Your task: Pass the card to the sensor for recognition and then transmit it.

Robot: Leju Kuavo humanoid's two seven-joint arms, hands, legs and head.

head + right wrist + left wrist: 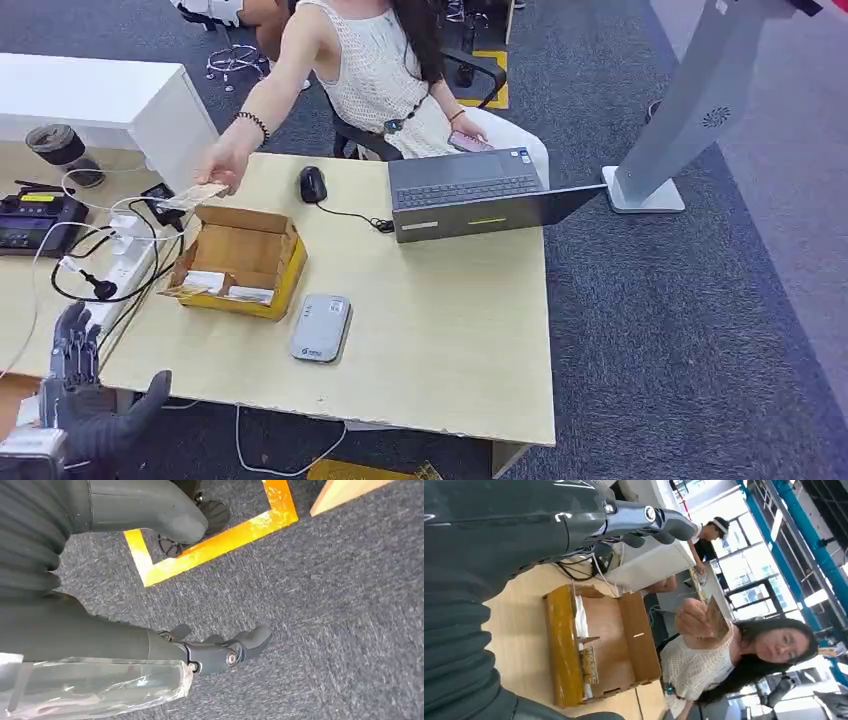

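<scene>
Nearest me in the head view, my left hand (85, 385) sits at about seven o'clock, off the near-left corner of the desk, dark fingers spread apart and holding nothing. My right hand (220, 652) hangs low over the grey carpet (325, 630) by a strip of yellow floor tape (220, 537); its fingers are stretched nearly straight with nothing in them.

Further in, around nine o'clock, stands the open brown cardboard box with a yellow front wall (240, 262), a few pale cards lying along its near side. Just beside it toward six o'clock lies the flat grey rounded sensor pad (321, 327).

Beyond the box, near ten o'clock, a seated person's hand (222, 170) holds out the thin tan card (195, 193), just above the box's far flap. That is the piece I need.

I judge the step in hand to be taking that card. I would raise the left hand over the box, keep the fingers apart until they bracket the card's free end, and pinch only once it sits between thumb and fingers, steering wide of the tangle of cables at nine o'clock.

The pale wooden desk (450, 330) also carries a black mouse (312, 184) and an open dark laptop (480, 195) toward twelve o'clock. At two o'clock a grey kiosk stand (680, 110) rises from the carpet.
</scene>
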